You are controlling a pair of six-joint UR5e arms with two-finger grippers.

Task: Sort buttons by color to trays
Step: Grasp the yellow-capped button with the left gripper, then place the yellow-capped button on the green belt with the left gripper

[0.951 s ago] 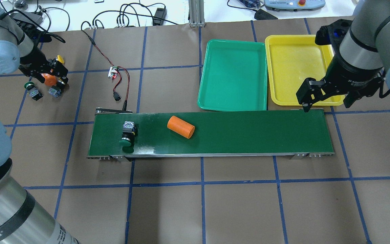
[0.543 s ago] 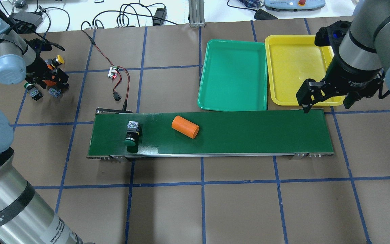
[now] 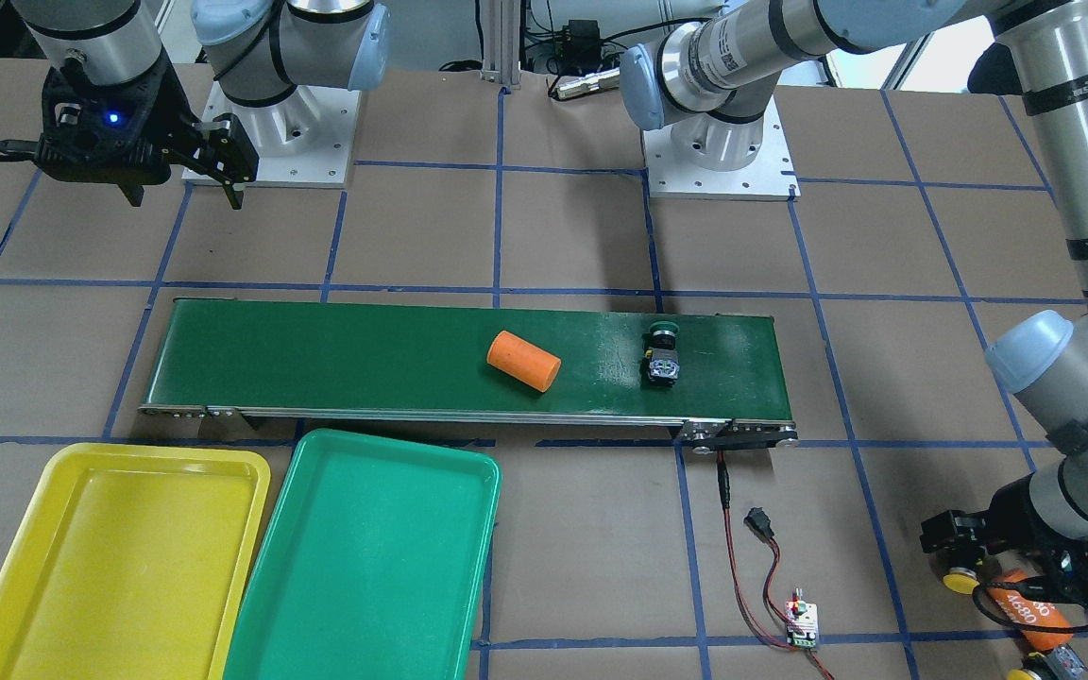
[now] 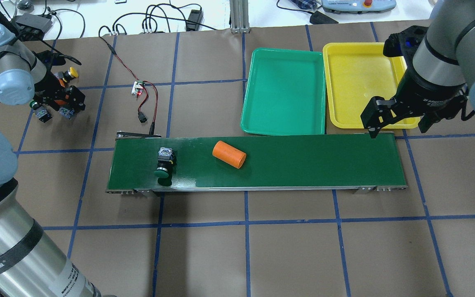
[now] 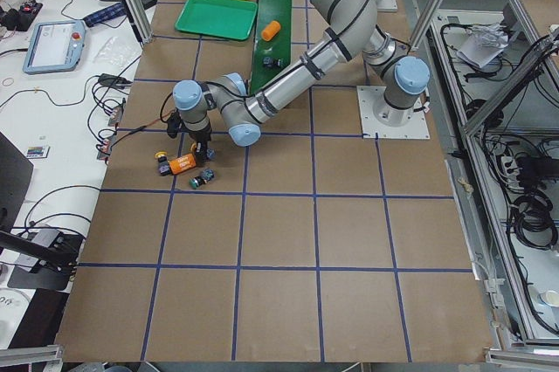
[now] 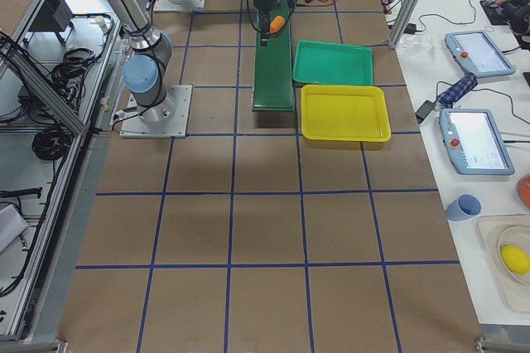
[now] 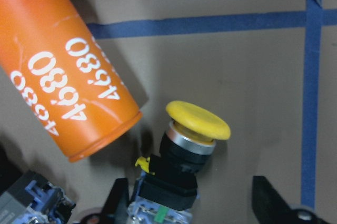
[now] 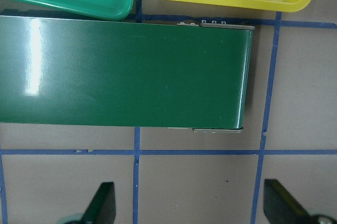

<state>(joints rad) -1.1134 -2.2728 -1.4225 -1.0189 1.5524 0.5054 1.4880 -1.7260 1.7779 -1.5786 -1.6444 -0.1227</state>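
Note:
My left gripper (image 7: 194, 205) is open, low over the table's far left, its fingers either side of a yellow button (image 7: 185, 150) that lies next to an orange cylinder (image 7: 68, 71). That button also shows in the overhead view (image 4: 71, 73), beside my left gripper (image 4: 63, 98). A green button (image 4: 36, 104) and another button body (image 4: 67, 112) lie close by. A second green button (image 4: 163, 163) lies on the conveyor belt (image 4: 303, 161). My right gripper (image 4: 397, 128) is open and empty over the belt's right end. The green tray (image 4: 283, 90) and yellow tray (image 4: 357, 82) hold nothing.
A second orange cylinder (image 4: 229, 154) lies on the belt right of the green button. A small circuit board (image 4: 139, 87) with red and black wires sits behind the belt's left end. Cables and pendants lie beyond the table's far edge.
The green button and the orange cylinder on the belt have shifted to the right. My left arm has swung in and its gripper sits slightly lower over the button cluster. The right gripper has barely moved.

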